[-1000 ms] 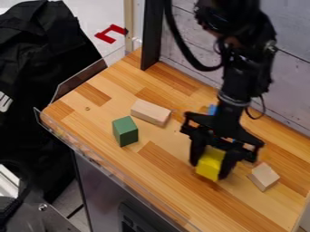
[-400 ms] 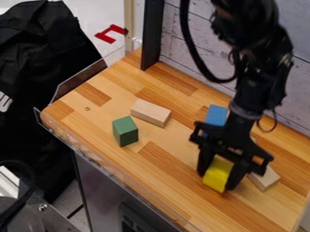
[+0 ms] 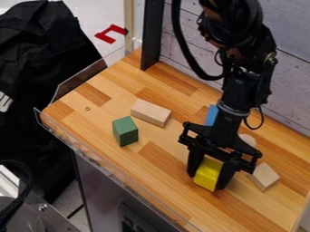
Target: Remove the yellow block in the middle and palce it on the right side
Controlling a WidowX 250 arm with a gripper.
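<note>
Green block (image 3: 125,131) on desk (image 3: 176,140), at 10 o'clock from yellow block (image 3: 207,174). Long pale block (image 3: 151,113) at 11. Tool (image 3: 209,176) grips yellow block between fingers. Blue block (image 3: 211,115) at 12, partly hidden. Small pale block (image 3: 264,176) at 3.

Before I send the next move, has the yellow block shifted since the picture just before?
Yes, leftward in the view: the yellow block, held in the claw, is now farther from the pale block at right, which hasn't moved.
</note>
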